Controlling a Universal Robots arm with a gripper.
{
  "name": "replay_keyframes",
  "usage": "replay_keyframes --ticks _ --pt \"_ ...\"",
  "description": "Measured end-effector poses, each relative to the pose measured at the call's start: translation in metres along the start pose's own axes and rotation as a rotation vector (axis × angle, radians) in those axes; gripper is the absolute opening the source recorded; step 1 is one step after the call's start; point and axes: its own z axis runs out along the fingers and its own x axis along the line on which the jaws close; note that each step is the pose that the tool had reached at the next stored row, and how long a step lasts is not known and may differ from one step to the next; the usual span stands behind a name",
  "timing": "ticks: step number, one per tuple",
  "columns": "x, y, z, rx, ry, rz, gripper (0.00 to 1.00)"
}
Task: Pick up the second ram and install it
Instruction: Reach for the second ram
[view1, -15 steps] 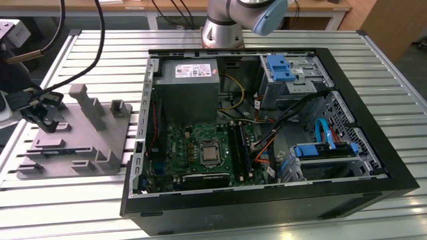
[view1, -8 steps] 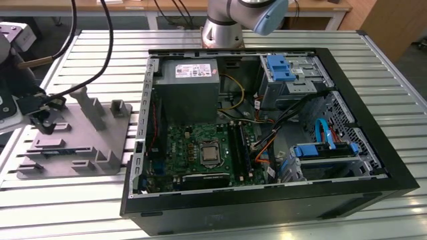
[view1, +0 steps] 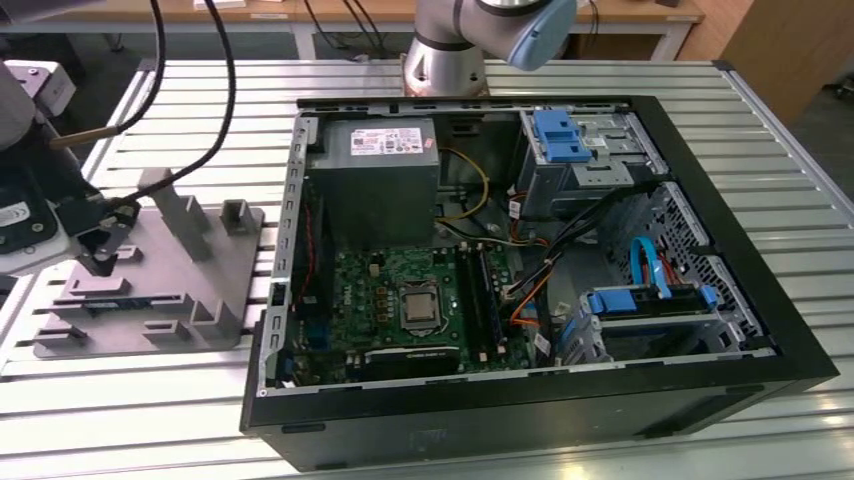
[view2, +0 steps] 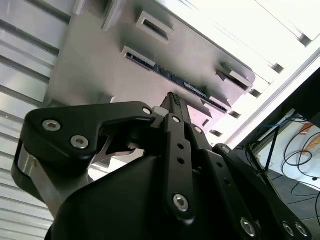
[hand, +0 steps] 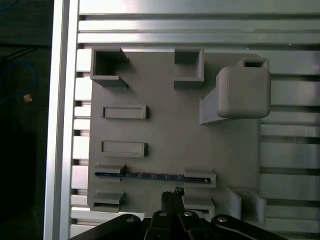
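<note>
The gripper (view1: 100, 260) hangs over the grey block (view1: 230, 268), tips pointing down at it. Its fingers (view2: 177, 145) are pressed together and hold nothing. The arm base (view1: 447, 48) stands well apart from the block.

Glare is bleaching the ribbed silver metal table (view2: 240, 20) in my second wrist view; shadow is filling the open black computer case (view1: 561, 410), at the exterior view's four o'clock.

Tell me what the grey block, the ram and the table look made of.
Block: matte grey plastic, likely moulded or printed; uniform, dull. Ram: dark blue-green circuit board, seen edge-on. Table: probably aluminium; bright ribbed slats.
</note>
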Motion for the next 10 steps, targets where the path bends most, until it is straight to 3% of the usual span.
replay_keyframes --ticks 10 --pt "-0.001 -0.0006 0.0182 -0.0003 -0.0001 0.006 0.1"
